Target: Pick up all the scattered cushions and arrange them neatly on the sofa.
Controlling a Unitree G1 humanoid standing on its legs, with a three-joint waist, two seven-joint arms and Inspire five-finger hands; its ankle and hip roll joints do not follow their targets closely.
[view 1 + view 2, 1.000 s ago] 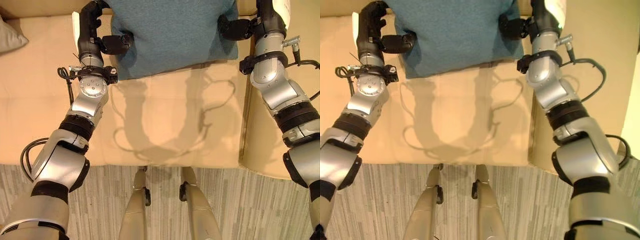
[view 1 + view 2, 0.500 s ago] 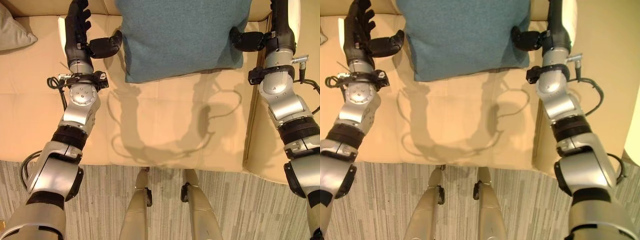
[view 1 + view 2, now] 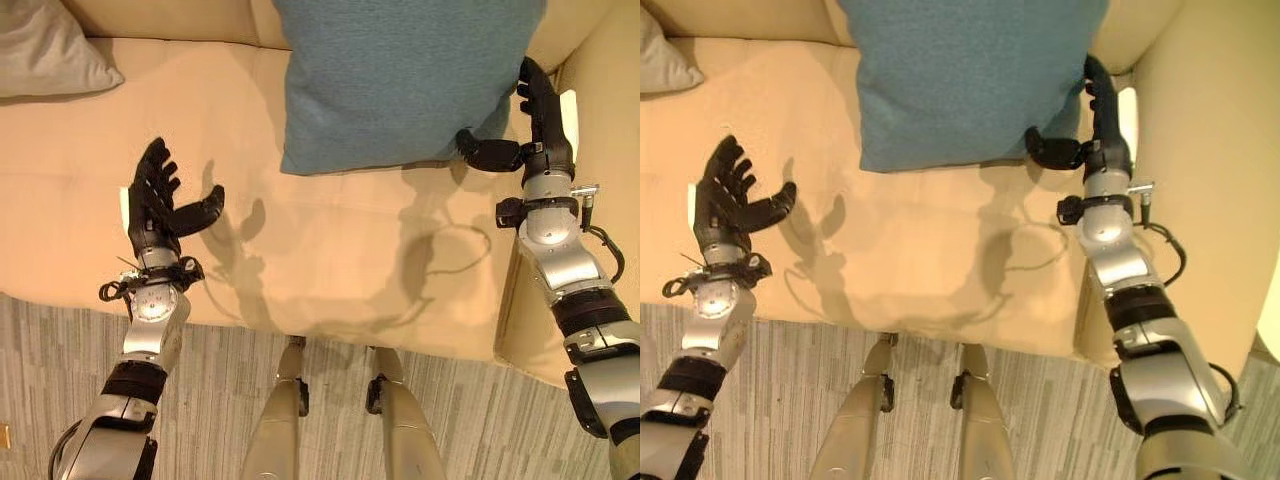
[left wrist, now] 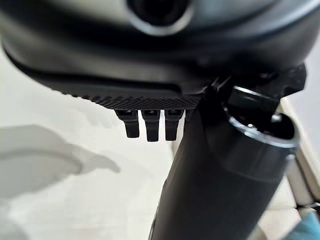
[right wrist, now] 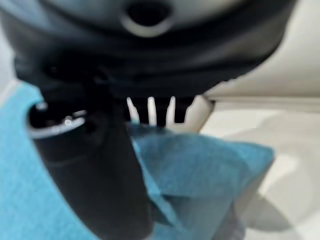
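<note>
We judge the teal cushion, leaning against the sofa back, soft and light; our right robot hand is open at its lower corner, while our left robot hand hangs spread and empty.

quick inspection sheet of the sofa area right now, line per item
surface: beige sofa seat, bare in the middle
job's things: teal cushion propped against the backrest; grey cushion on the seat towards the robot's left
clutter: nothing seen
hands: left hand open, above the seat's front, holding nothing; right hand against the teal cushion's corner, thumb under the edge
cables: nothing seen
surroundings: striped carpet before the sofa
</note>
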